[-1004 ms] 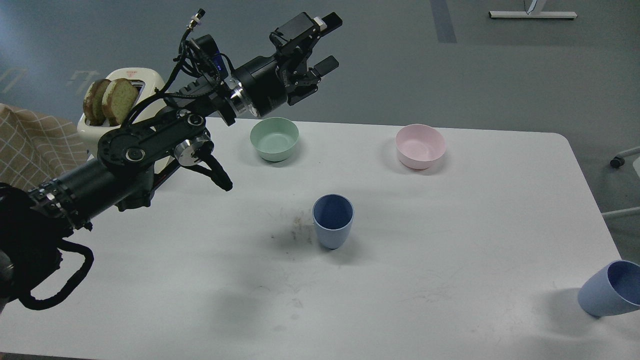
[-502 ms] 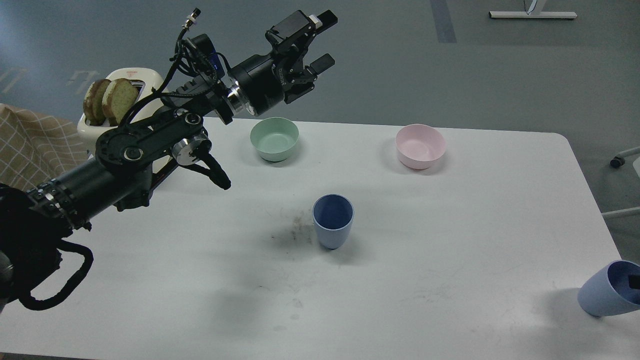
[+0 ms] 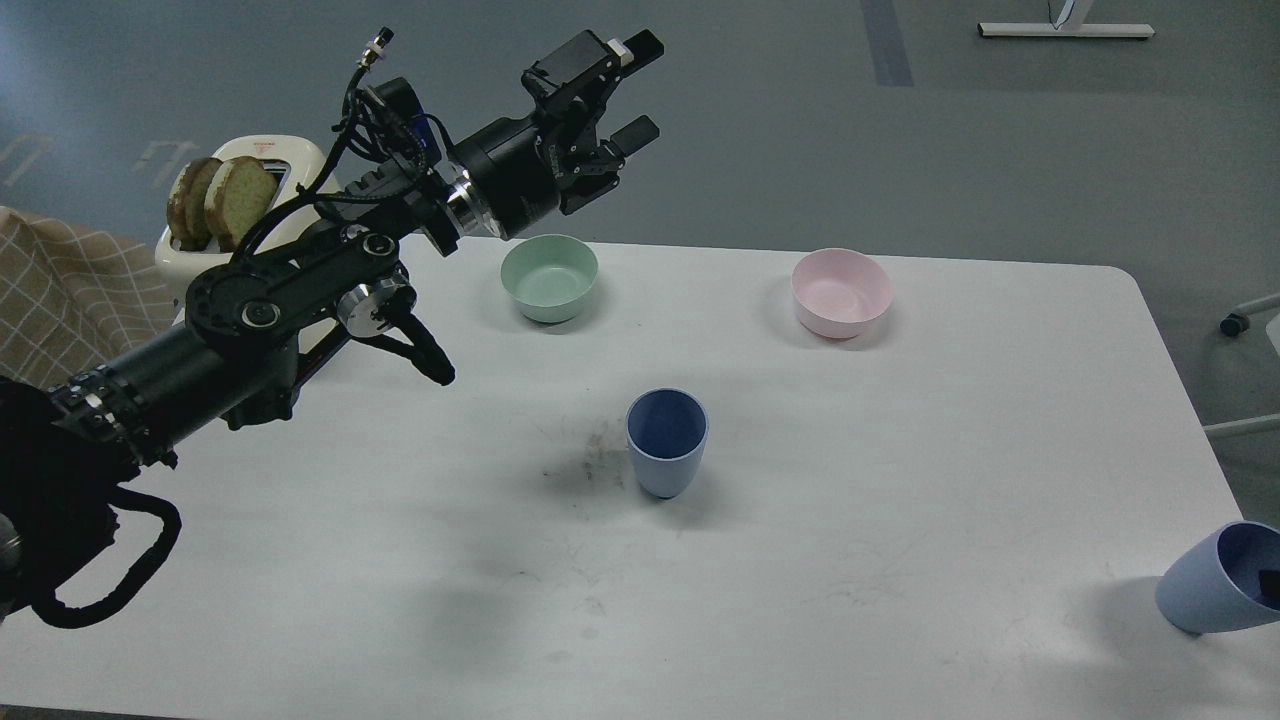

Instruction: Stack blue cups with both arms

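One blue cup (image 3: 666, 442) stands upright in the middle of the white table (image 3: 900, 480). A second blue cup (image 3: 1215, 580) is tilted at the right edge of the view, its mouth facing right. A small dark part (image 3: 1268, 583), seemingly a finger of my right gripper, shows inside its mouth; the rest of that arm is out of view. My left gripper (image 3: 642, 88) is open and empty, held high beyond the table's far edge, above and right of the green bowl, far from both cups.
A mint-green bowl (image 3: 549, 277) and a pink bowl (image 3: 841, 291) stand near the far edge. A white toaster (image 3: 262, 165) with bread slices stands at the far left, behind my left arm. A checked cloth (image 3: 60, 300) lies at the left.
My left arm has drifted a little left and down, gripper still open. A dark part has appeared inside the tilted right cup. Both cups have stayed in place.
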